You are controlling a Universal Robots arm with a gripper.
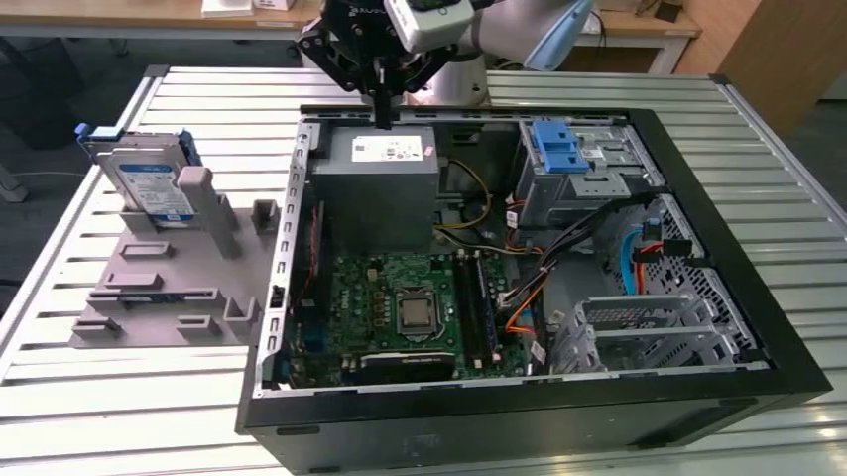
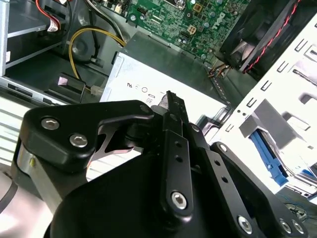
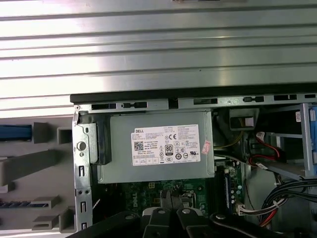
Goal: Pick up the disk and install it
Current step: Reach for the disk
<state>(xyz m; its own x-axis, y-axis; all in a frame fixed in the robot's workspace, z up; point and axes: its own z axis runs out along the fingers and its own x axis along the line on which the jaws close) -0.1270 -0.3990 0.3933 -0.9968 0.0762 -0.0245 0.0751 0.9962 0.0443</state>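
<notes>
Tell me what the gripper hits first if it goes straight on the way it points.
Most likely the grey box with the white sticker, right under the gripper; depth is hard to judge.

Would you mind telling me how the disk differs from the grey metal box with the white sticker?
The disk stands on edge in a grey holder outside the computer case; the grey metal box lies flat inside it. The disk is smaller and blue-framed; the box is bare grey. Both carry labels.

Bright glare on slatted table
</notes>
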